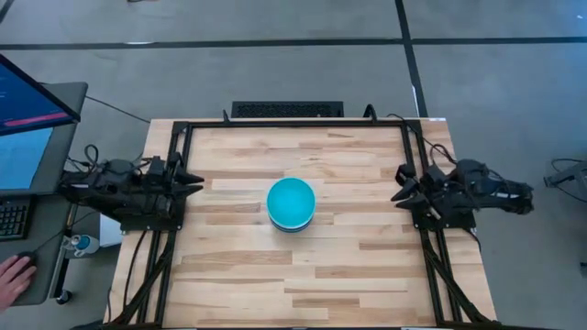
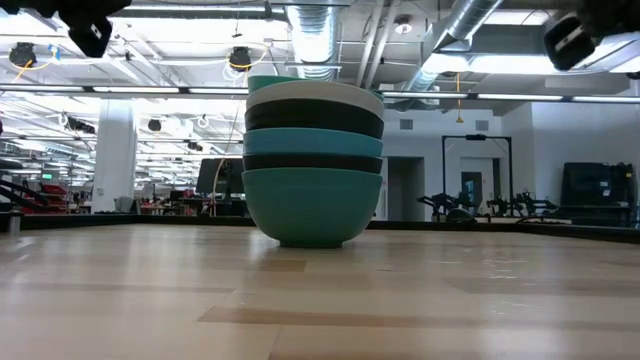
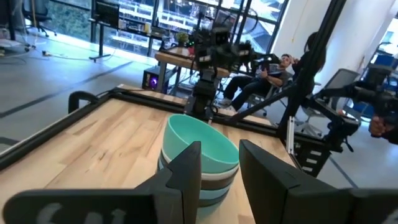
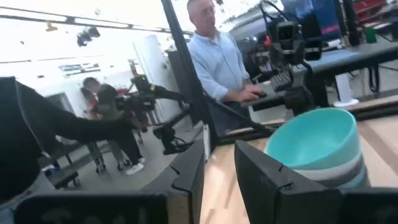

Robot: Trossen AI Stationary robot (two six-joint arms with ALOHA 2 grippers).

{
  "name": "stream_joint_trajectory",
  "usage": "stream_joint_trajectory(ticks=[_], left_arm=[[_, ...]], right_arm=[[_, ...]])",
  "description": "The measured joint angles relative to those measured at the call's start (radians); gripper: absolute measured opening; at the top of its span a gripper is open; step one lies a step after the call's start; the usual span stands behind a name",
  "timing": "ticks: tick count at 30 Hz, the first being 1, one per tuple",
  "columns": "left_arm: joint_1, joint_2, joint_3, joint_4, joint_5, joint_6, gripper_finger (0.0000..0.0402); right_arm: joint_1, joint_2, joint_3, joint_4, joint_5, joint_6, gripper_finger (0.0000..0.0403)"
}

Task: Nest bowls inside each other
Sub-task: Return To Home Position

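The bowls stand nested in one stack (image 1: 292, 204) at the table's middle, the bottom bowl's foot on the wood. The low view shows the stack (image 2: 313, 160) from the side: teal at the bottom, then black, cyan, black, white, and a cyan rim on top. My left gripper (image 1: 195, 181) waits open at the table's left edge, well clear of the stack (image 3: 199, 158). My right gripper (image 1: 401, 190) waits open at the right edge, also apart from the stack (image 4: 320, 149).
A black frame (image 1: 293, 124) runs around the table's far, left and right sides. Bare wood lies on every side of the stack. A person's hand (image 1: 14, 278) rests on a side desk at the left; people show beyond the table in the wrist views.
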Motion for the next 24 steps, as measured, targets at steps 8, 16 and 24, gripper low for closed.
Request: stream_joint_trajectory(ticks=[8, 16, 24], left_arm=[[0.000, 0.000, -0.117, 0.135, 0.001, -0.006, 0.0100], [0.000, 0.000, -0.159, 0.214, 0.009, 0.023, 0.0100], [0.000, 0.000, -0.160, 0.254, 0.010, 0.071, 0.0100]], right_arm=[[-0.005, 0.013, -0.002, -0.059, 0.001, -0.006, 0.0112], [-0.005, -0.001, -0.001, -0.081, 0.002, -0.034, 0.0112], [-0.005, -0.001, -0.001, -0.106, 0.006, -0.014, 0.0112]])
